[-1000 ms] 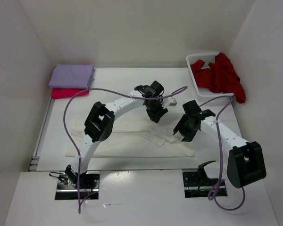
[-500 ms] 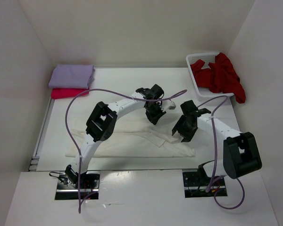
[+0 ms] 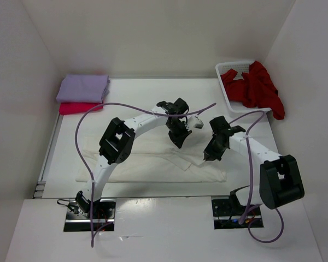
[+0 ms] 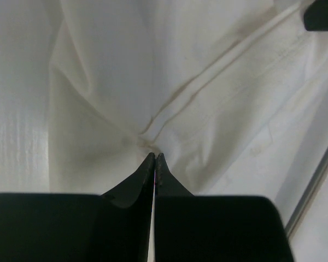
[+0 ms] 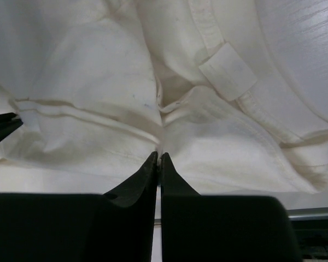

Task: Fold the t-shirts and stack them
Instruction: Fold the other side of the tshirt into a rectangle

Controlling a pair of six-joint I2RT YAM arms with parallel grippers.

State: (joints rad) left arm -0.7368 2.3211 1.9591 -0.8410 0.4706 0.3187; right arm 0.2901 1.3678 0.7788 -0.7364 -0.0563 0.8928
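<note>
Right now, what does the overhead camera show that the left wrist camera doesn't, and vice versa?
Only overhead: the purple shirt stacked on the pink shirt, and the red shirt spilling from the white basket. Only the left wrist: a close look at the left fingers pinched shut on a pucker of the cream shirt. Both: the cream shirt, lying spread out.

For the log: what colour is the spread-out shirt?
Cream white shirt; right wrist view shows it best.
</note>
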